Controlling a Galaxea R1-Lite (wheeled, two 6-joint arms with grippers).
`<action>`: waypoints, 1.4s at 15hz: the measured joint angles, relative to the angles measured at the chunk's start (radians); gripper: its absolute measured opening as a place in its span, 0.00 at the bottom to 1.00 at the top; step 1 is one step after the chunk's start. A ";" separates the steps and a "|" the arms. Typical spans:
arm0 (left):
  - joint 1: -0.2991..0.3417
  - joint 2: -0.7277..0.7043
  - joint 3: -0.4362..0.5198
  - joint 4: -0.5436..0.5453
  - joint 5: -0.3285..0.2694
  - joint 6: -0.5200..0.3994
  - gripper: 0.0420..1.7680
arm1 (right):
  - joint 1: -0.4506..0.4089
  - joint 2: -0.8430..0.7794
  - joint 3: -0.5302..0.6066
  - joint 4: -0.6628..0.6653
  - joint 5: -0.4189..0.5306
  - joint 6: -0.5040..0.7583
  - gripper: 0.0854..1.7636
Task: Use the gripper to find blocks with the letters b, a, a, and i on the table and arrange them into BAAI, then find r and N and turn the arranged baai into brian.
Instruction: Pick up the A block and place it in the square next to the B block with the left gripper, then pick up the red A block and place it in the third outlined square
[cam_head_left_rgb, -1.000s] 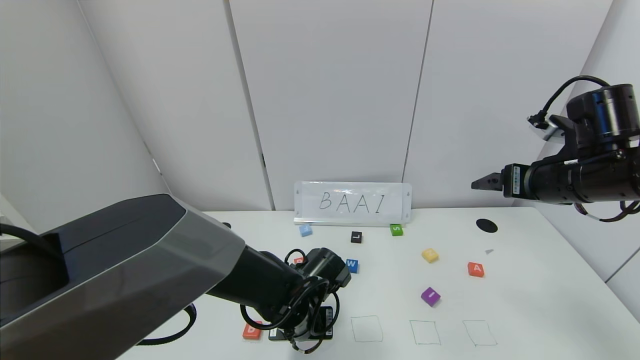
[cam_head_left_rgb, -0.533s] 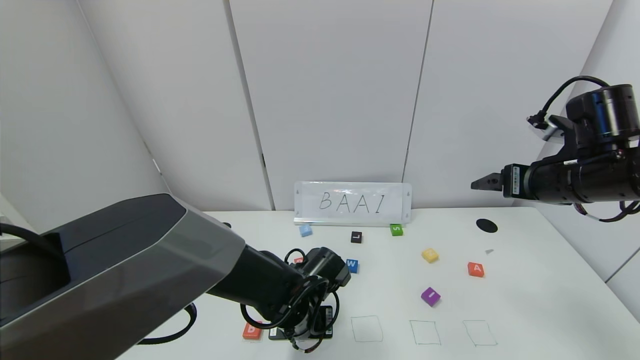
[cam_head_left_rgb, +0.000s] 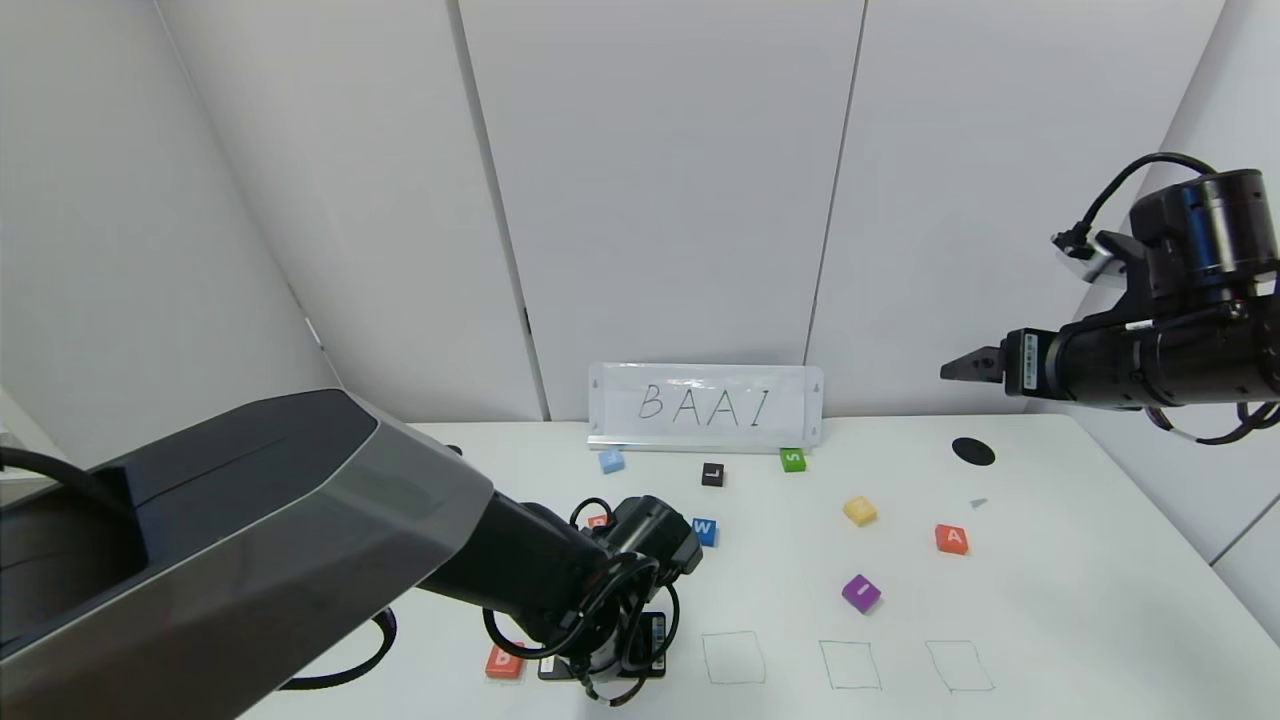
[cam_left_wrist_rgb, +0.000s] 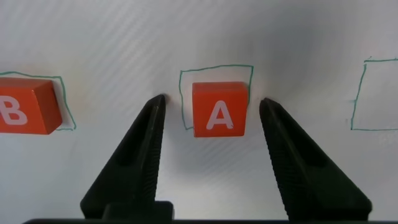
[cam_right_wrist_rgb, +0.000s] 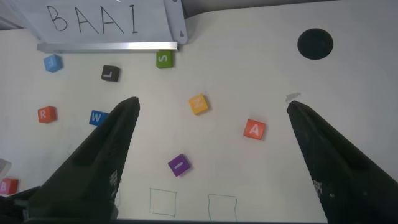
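Observation:
My left gripper (cam_left_wrist_rgb: 212, 101) is open low over the table (cam_head_left_rgb: 1050, 600), fingertips apart on either side of an orange-red A block (cam_left_wrist_rgb: 219, 108) lying in a drawn square. An orange-red B block (cam_left_wrist_rgb: 25, 106) lies in the square beside it, also seen as the B block (cam_head_left_rgb: 503, 661). The second A block (cam_head_left_rgb: 951, 539), the purple I block (cam_head_left_rgb: 860, 592) and a yellow block (cam_head_left_rgb: 859, 510) whose letter looks like a sideways N lie loose at the right. The R block (cam_right_wrist_rgb: 46, 114) lies behind my left wrist. My right gripper (cam_head_left_rgb: 950, 370) hangs open, high at the right.
Three drawn squares (cam_head_left_rgb: 850, 665) follow along the front edge. A BAAI sign (cam_head_left_rgb: 705, 404) stands at the back. Light-blue (cam_head_left_rgb: 611, 460), black L (cam_head_left_rgb: 712, 473), green S (cam_head_left_rgb: 792, 459) and blue W (cam_head_left_rgb: 704, 530) blocks lie before it. A black spot (cam_head_left_rgb: 973, 451) marks the back right.
My left gripper has opened and let go of the A block in its square. Neither arm has moved visibly in the head view.

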 joint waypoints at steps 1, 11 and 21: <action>0.000 0.000 0.000 0.000 0.000 0.000 0.66 | 0.000 0.000 0.000 0.000 0.000 0.000 0.97; 0.000 -0.017 0.001 0.002 0.001 0.003 0.88 | -0.002 -0.001 0.000 0.000 0.000 0.000 0.97; 0.016 -0.096 0.004 0.018 0.002 0.021 0.95 | -0.004 -0.004 0.000 0.000 0.000 0.001 0.97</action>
